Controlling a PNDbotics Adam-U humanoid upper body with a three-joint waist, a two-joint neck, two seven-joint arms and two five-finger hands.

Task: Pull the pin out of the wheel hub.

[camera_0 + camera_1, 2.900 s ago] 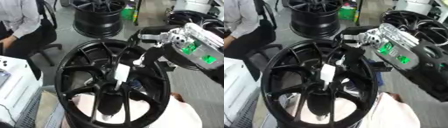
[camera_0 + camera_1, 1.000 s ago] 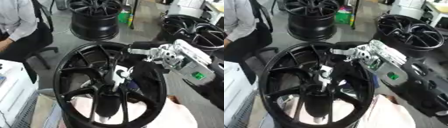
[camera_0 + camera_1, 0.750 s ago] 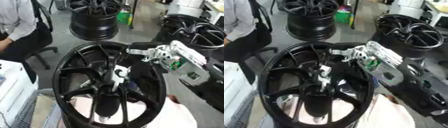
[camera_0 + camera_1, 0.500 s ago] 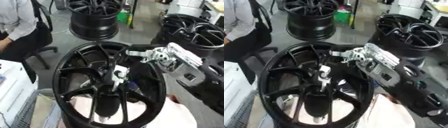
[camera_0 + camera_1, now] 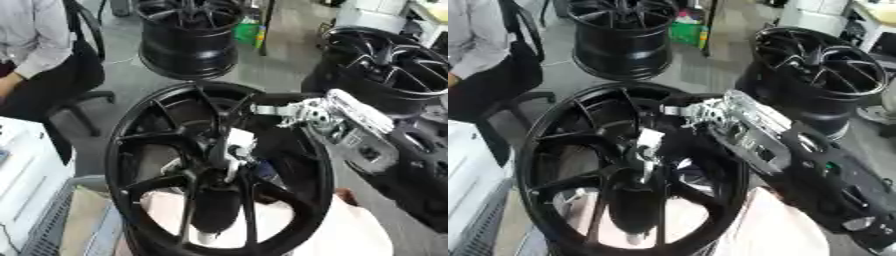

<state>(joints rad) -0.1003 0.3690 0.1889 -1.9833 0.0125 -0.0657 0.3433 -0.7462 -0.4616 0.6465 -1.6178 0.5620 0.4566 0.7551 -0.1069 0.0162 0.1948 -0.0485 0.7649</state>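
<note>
A black wheel (image 5: 166, 145) with thin spokes is seen lying nearly flat before the robot, tilted toward the view; its hub (image 5: 217, 161) sits at the middle, where the spokes meet; a pale, whitish piece (image 5: 234, 145), taken to be the pin, stands at the hub, just right of the centre, but its shape is blurred and its seating cannot be told. The right hand (image 5: 297, 112) is reached in from the right, above the far right part of the rim; its silver fingers (image 5: 267, 108) are stretched leftward toward the hub, but whether they are straight or curled cannot be told; they are seen apart from the pale piece, and nothing is seen held in them. The left hand is not shown in either view. Under the wheel a white cloth (image 5: 350, 235) is spread; two more black wheels (image 5: 188, 35) stand on the floor beyond, one at the far middle and one at the far right (image 5: 824, 75).
</note>
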